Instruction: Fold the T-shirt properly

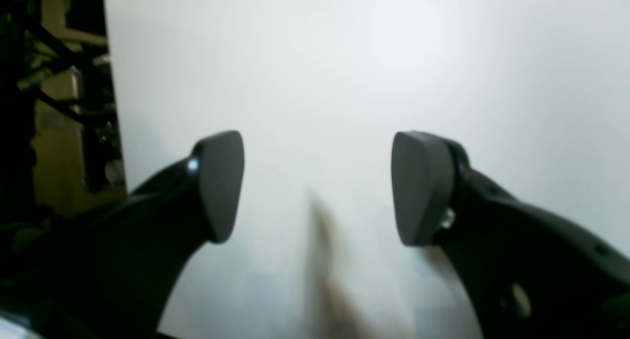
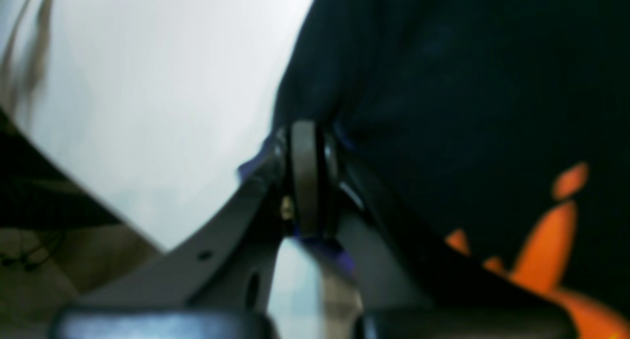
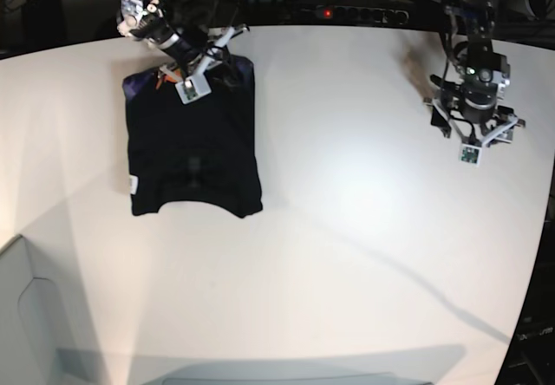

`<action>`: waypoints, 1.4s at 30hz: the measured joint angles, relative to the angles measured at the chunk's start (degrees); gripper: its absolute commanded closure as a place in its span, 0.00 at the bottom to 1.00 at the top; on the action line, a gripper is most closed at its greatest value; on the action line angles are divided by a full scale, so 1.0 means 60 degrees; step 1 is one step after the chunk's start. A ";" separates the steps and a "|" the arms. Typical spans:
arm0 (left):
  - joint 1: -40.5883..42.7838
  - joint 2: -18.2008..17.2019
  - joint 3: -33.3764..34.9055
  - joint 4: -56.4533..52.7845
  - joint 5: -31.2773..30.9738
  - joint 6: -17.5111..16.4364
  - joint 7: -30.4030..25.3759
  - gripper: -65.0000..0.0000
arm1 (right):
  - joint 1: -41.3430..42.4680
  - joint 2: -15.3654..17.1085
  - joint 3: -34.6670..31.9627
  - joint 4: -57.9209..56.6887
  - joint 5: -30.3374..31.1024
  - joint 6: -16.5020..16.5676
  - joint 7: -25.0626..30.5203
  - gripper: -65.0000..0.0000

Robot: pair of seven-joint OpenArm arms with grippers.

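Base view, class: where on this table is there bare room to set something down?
Bare: the wide table stretch between the T-shirt and left gripper, plus everything nearer than the shirt. Crowded: the far corner where the right gripper is above the shirt.

Right end effector [image 2: 306,181] shut and empty above T-shirt [image 2: 443,83] edge; orange print [image 2: 551,250] visible; white table [image 2: 147,107] beside.

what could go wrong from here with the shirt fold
The right gripper is shut and empty above the T-shirt at its far edge; if it pulls with only one pinch, the folded stack may drag or skew. If the pinch is thin, cloth could slip out. The left gripper hangs open over bare table, too far off to steady the shirt.
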 measured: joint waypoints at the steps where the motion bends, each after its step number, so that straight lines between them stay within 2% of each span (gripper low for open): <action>1: 0.0026 0.0044 0.0000 0.0000 -0.0025 0.0000 0.0029 0.31 | -0.0149 0.0000 0.0022 0.0142 -0.0004 0.0011 0.0113 1.00; 7: 0.0484 0.0069 0.0000 0.0514 -0.0025 0.0007 0.0026 0.31 | -0.0423 0.0000 0.0120 0.1443 0.0040 0.0011 0.1086 1.00; 9: 0.0790 0.0080 0.0000 0.0831 -0.0044 -0.0004 0.0044 0.37 | -0.0444 -0.0029 0.0481 0.1767 0.0098 0.0011 0.1067 1.00; 11: 0.1060 0.0233 -0.0062 0.1075 0.0007 0.0033 0.0036 0.50 | -0.0452 -0.0058 0.1082 0.1934 -0.0004 0.0011 0.0991 1.00; 16: 0.1621 0.1067 -0.1246 0.1209 -0.0291 -0.0004 0.0015 1.00 | -0.0321 -0.0055 0.2758 0.2029 0.0036 0.0011 0.1045 1.00; 23: 0.3104 0.1235 -0.3395 0.1209 -0.3213 -0.0018 0.0058 1.00 | -0.0455 -0.0098 0.5734 0.1985 0.0018 0.0011 0.0911 1.00; 27: 0.4397 0.1235 -0.4091 0.1209 -0.3712 0.0051 -0.0022 1.00 | -0.0820 -0.0080 0.7002 0.1985 0.0011 0.0018 -0.0466 1.00; 31: 0.5464 0.1326 -0.4105 0.0546 -0.3858 -0.0015 -0.0474 1.00 | -0.1916 -0.0058 0.7351 0.1985 0.0036 0.0018 -0.0911 1.00; 34: 0.5781 0.1610 -0.3366 -0.0750 -0.3639 0.0135 -0.1832 1.00 | -0.2674 -0.0131 0.6856 0.1694 0.0127 0.0018 -0.0867 1.00; 39: 0.5574 0.1497 -0.0627 -0.3555 -0.2809 0.0047 -0.4765 1.00 | -0.2798 -0.0208 0.5785 -0.0765 0.0189 0.0004 -0.0699 1.00; 42: 0.4575 0.1541 0.0142 -0.5774 -0.2342 0.0182 -0.5493 1.00 | -0.2401 -0.0131 0.5472 -0.2656 -0.0004 0.0011 -0.0361 1.00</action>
